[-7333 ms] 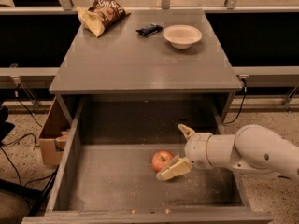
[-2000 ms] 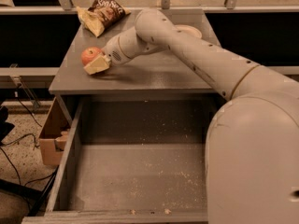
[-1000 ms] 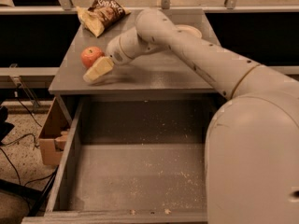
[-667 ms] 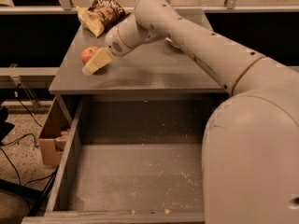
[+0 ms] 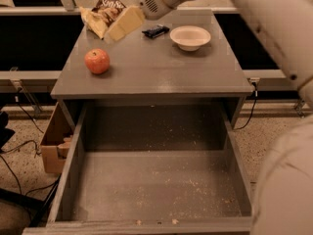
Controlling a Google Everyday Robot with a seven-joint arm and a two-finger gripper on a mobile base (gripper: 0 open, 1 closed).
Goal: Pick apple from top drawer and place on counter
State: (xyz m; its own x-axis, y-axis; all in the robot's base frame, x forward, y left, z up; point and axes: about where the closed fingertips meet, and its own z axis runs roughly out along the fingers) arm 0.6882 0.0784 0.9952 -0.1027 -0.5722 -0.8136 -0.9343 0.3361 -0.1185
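The red-orange apple (image 5: 97,61) sits alone on the left part of the grey counter (image 5: 166,70). My gripper (image 5: 117,31) hangs above the counter's back left, up and to the right of the apple and apart from it. It is open and holds nothing. One cream finger (image 5: 126,22) shows, pointing down-left in front of the chip bag. The top drawer (image 5: 156,185) is pulled fully out below the counter. Only crumbs lie on its flat bottom.
A chip bag (image 5: 103,13), a small black object (image 5: 155,31) and a cream bowl (image 5: 190,36) stand along the counter's back. A brown cardboard box (image 5: 53,143) sits on the floor left of the drawer, with cables (image 5: 14,160) beside it. My arm fills the right edge.
The gripper let go of the apple on the counter's left side, then rose and drew back to the right, away from it. The apple stays where it was set down.
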